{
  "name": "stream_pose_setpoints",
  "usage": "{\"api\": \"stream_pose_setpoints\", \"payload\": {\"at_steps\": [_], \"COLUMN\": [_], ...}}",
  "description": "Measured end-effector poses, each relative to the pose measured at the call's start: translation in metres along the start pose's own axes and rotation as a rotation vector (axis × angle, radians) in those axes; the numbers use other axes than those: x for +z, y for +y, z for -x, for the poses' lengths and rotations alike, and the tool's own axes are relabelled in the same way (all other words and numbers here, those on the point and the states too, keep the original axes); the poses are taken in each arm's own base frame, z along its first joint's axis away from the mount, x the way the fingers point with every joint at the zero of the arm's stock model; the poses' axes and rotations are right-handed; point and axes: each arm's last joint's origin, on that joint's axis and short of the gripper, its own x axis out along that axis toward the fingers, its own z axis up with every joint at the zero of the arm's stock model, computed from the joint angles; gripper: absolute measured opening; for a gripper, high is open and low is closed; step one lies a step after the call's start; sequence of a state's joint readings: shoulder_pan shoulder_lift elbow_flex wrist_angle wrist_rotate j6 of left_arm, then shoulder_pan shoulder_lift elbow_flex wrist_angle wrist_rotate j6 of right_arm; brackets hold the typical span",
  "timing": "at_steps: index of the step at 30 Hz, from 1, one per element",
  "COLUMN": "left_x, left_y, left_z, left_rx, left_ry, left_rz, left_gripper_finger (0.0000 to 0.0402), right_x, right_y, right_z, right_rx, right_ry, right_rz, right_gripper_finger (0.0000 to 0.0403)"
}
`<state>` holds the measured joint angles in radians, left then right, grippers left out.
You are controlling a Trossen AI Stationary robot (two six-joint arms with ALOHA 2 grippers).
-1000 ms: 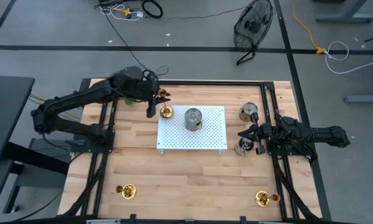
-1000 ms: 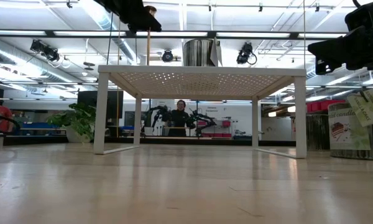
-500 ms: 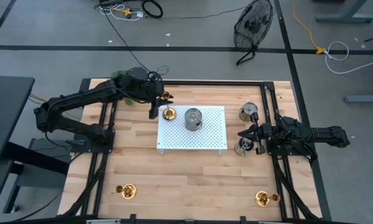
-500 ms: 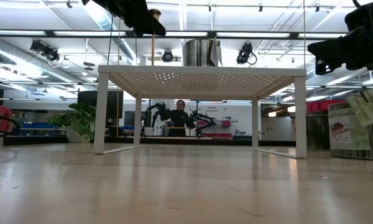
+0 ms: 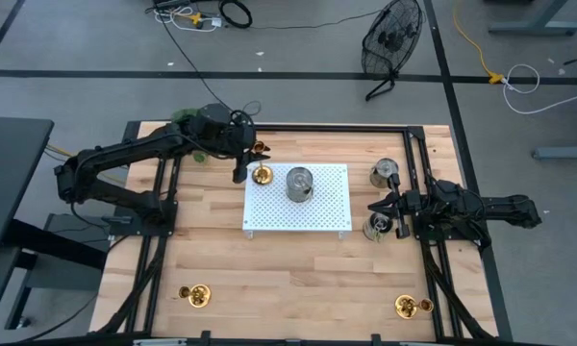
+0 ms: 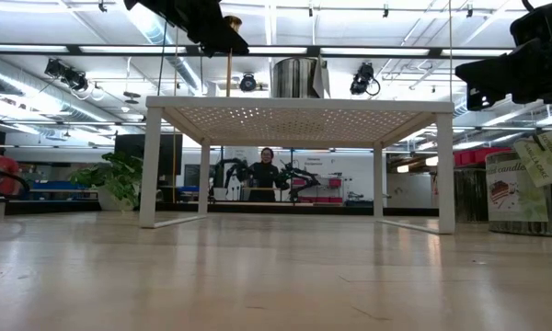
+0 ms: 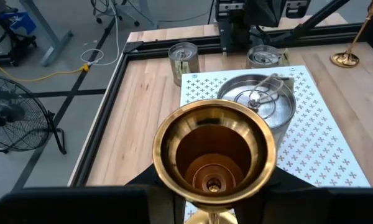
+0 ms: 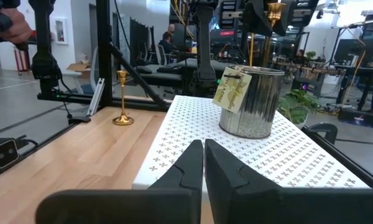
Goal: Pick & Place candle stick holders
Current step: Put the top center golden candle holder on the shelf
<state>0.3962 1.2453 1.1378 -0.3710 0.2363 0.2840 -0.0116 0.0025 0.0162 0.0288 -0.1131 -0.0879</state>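
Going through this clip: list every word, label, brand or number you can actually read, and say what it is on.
"candle": partly readable on the label of the tin at the right edge of the low view; the rest of that label is too blurred to read.
Yellowish tag on the metal tin on the white perforated stand: printed text is there, too small to read.
No other readable text, brand or number.

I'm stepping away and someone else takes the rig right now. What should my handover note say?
Left tool: shut on the tall candle holder, held upright at the white perforated stand's far-left corner, beside the tin; whether its base has touched down is unclear.
Right tool: shut, empty, waiting at the stand's right edge.
Two more candle holders stand on the table's near edge, left and right, untouched.
Left: release this one, then handle both.
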Motion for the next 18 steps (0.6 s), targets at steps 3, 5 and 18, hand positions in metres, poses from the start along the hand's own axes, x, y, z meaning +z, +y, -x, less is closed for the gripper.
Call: {"api": "stream_pose_setpoints", "payload": {"at_steps": [3,5,18], "left_x": [0.0000,-0.0001,-0.0002], "left_y": [0.0000,0.0002,0.0006], "left_z": [0.0000,0.0000,0.0000], "left_rx": [0.000,0.006,0.028], "left_ry": [0.000,0.003,0.008], "left_rz": [0.000,0.001,0.000], "left_gripper_finger": [0.0097,0.0097,0.0100], "right_x": [-0.0001,0.0000,0.0000], "right_y": [0.0000,0.0000,0.0000], "right_z": [0.0000,0.0000,0.0000], "right_rx": [0.000,0.000,0.000], "right_ry": [0.000,0.000,0.000], "right_rz": [0.000,0.000,0.000], "right_gripper_finger": [0.0021,0.0021,0.0021]}}
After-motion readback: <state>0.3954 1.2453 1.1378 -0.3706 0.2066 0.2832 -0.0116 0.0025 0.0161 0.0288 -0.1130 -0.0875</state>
